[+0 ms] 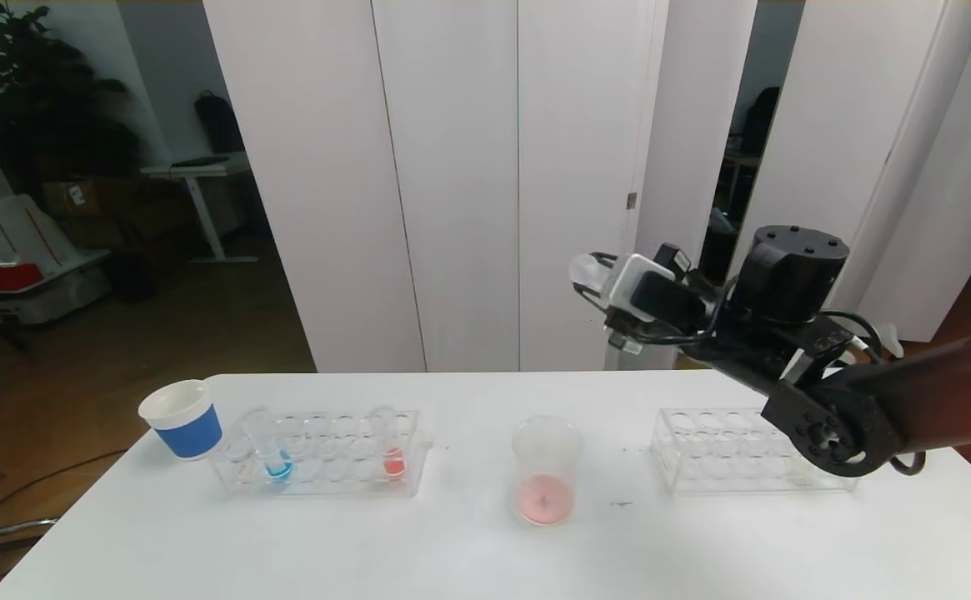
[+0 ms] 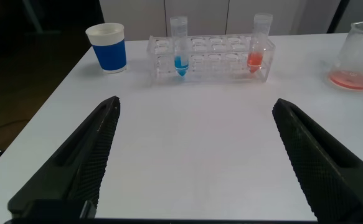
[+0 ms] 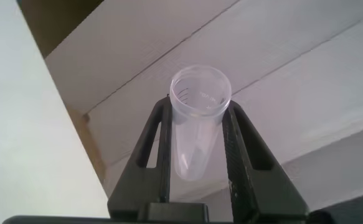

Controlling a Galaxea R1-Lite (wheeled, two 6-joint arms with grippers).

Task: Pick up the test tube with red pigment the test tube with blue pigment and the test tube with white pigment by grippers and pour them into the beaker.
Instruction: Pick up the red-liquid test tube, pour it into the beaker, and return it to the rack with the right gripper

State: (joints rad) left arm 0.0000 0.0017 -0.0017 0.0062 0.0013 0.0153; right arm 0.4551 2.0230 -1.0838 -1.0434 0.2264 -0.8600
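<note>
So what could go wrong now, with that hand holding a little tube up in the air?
1. The right hand grips a clear tube high above the table; a slip could send it falling and bouncing away.
2. It hangs up and to the right of the beaker, which already holds pinkish liquid; a low pass could knock it over.
3. The right rack sits under that arm, so a descent might bump it.
</note>
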